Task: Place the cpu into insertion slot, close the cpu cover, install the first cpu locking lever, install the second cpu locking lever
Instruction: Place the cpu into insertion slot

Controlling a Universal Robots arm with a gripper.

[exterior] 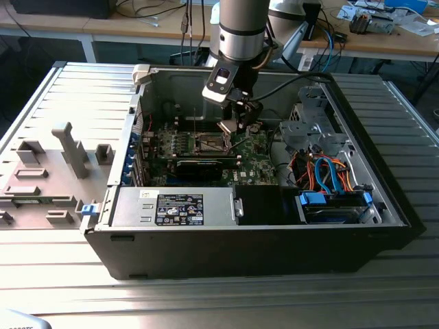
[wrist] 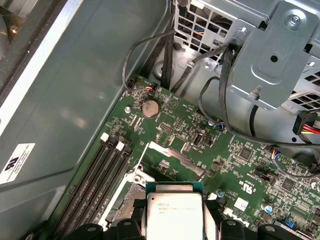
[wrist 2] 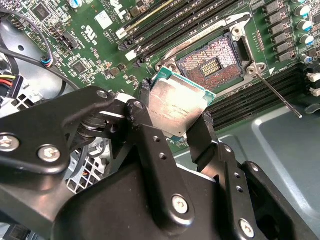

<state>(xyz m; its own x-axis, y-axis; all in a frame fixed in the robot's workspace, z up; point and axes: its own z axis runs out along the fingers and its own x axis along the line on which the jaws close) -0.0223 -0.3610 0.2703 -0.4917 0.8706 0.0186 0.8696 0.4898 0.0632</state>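
Inside the open computer case on the bench, step one was underway and nothing was finished. The claw was closed on the cpu, with its fingers pinching two opposite edges. The chip hung clear above the motherboard, not seated. In the exterior view the insertion slot sat at 8 o'clock of the chip, near but apart. Its contact field was bare in the second wrist view. What looked like the cpu cover stood raised, so not closed. One locking lever stuck out free; I couldn't make out the second. Left: seating, cover, both levers. Cpu looked flat and square, with a dull silvery-grey lid, faint print and a green edge, tilted relative to the board.
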